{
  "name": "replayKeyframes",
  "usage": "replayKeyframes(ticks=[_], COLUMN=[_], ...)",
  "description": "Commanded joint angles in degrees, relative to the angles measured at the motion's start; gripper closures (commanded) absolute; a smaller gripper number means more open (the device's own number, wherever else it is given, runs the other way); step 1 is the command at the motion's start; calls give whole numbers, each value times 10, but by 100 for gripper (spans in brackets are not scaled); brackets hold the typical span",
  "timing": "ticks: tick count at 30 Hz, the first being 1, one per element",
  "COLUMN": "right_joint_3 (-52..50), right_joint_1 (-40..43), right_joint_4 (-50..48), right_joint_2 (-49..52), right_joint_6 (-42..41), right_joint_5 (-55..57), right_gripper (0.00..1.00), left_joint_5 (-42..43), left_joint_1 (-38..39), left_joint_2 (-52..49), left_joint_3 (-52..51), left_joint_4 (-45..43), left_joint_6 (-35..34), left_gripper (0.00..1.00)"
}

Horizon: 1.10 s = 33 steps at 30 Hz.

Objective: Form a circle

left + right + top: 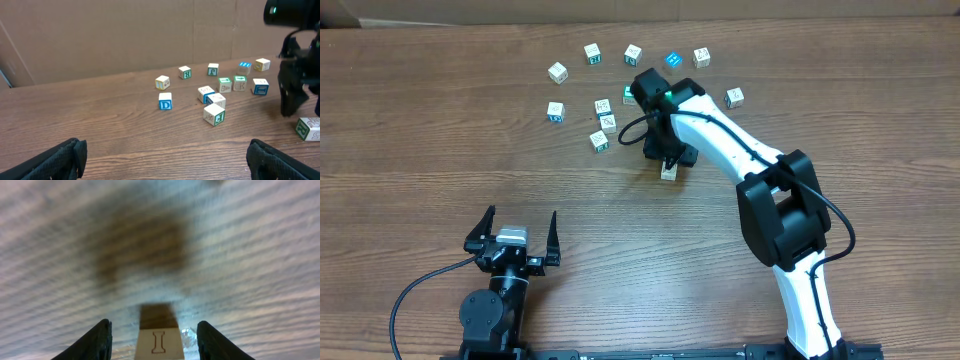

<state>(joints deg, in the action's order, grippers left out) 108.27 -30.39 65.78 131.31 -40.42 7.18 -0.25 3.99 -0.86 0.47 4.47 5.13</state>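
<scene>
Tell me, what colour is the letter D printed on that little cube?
White, on a blue face of the D cube; clearest in the left wrist view.

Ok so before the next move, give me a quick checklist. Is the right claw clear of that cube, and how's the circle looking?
1. Right claw clear of the I cube: ok, a gap shows on each side of the cube.
2. I cube resting on the table: ok, it sits flat on the wood.
3. Left claw open and away from the cubes: ok.
4. Circle formed: not ok. The letter cubes make only a loose arc, with a cluster inside it.
5. Any cube hidden beneath the right arm: cannot tell.
</scene>
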Motion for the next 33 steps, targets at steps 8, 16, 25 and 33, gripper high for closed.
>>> replayKeyframes(ticks=[8,16,25,33], right_joint_3=[177,154,141,59], right_joint_1=[97,117,117,123], right_joint_4=[-8,-38,-36,-102], right_joint_2=[-26,-3,24,26], right_joint_6=[151,235,295,320], right_joint_5=[0,-3,-19,-17], right_gripper=[41,38,38,39], left_joint_5=[-2,-2,-2,-2], left_joint_1=[-3,-3,-3,-3], left_joint_2=[6,6,6,6], left_joint_3=[-2,-2,-2,-2], left_joint_4=[0,0,0,0], left_joint_6=[13,13,13,13], left_gripper=[0,0,1,1])
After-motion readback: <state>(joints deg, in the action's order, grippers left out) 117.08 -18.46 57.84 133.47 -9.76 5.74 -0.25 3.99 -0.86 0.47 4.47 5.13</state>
